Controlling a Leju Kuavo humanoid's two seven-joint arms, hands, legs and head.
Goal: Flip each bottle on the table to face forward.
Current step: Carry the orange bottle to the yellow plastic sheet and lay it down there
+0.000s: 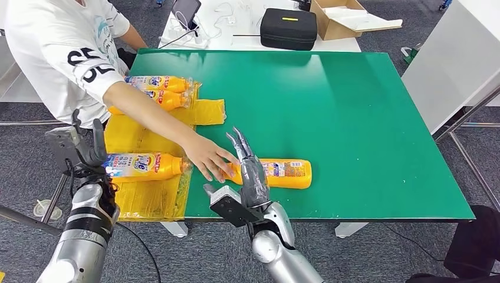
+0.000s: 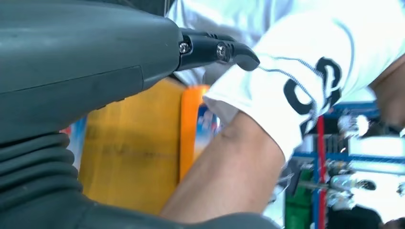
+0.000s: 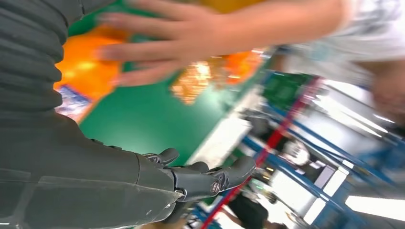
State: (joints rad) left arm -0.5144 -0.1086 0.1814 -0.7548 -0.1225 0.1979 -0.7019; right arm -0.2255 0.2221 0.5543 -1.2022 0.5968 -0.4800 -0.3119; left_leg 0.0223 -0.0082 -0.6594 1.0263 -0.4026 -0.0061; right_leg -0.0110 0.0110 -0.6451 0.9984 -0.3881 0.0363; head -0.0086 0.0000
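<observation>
An orange bottle (image 1: pixel 286 174) lies on its side on the green table (image 1: pixel 354 118) near the front edge. My right hand (image 1: pixel 250 168) is raised near its neck end, fingers close together and slightly bent, holding nothing. A person's hand (image 1: pixel 209 159) touches the same end of that bottle from the left. Another orange bottle (image 1: pixel 144 166) lies on the yellow mat (image 1: pixel 153 197) at the front left, beside my raised left hand (image 1: pixel 82 150), which holds nothing. Two more bottles (image 1: pixel 162 91) lie together at the back of the mat. The right wrist view shows the person's hand (image 3: pixel 181 33) over the blurred bottle (image 3: pixel 81 67).
The person in a white shirt (image 1: pixel 59 53) leans in from the left, forearm crossing the yellow mat. Behind the green table a white table carries a black case (image 1: pixel 289 28) and a cardboard box (image 1: pixel 345 17). A white cabinet (image 1: pixel 454 65) stands at the right.
</observation>
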